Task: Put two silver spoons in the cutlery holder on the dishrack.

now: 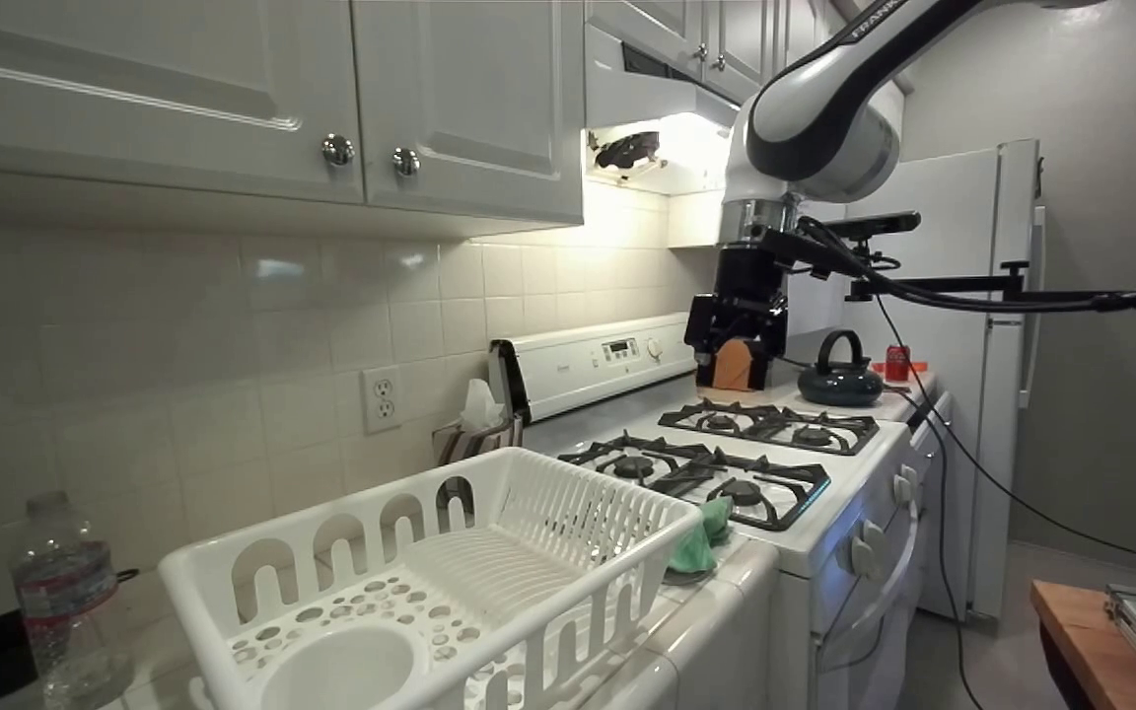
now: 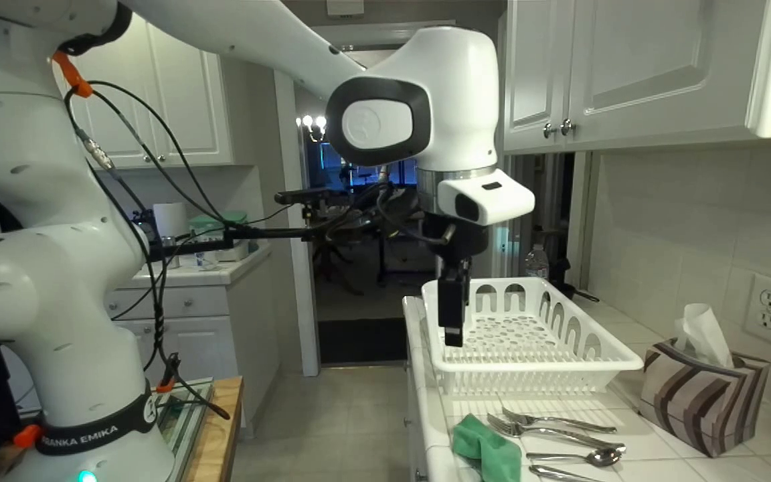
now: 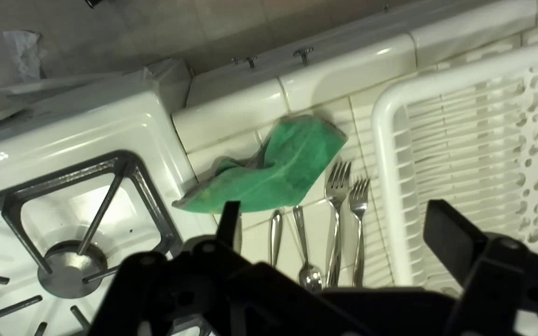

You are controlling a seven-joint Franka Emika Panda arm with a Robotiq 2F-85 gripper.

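The white dishrack (image 1: 331, 513) stands on the tiled counter and shows in both exterior views (image 2: 533, 366); its ribbed end is in the wrist view (image 3: 385, 140). Its walls have tall arched slots; I cannot pick out a separate cutlery holder. A silver spoon (image 2: 603, 457) lies on the counter, also in the wrist view (image 3: 310, 277), its bowl partly cut off by the gripper body. Beside it lies a silver handle (image 3: 275, 235) whose other end is hidden, so I cannot tell whether it is a spoon. My gripper (image 3: 339, 228) is open and empty, high above the cutlery (image 2: 454, 335).
Two forks (image 3: 336, 196) lie between the spoon and the rack. A green cloth (image 3: 283, 172) touches or nearly touches the handles. Another utensil is mostly behind a finger. A tissue box (image 2: 703, 395) stands by the wall. The stove (image 1: 795, 513) with black grates adjoins the counter.
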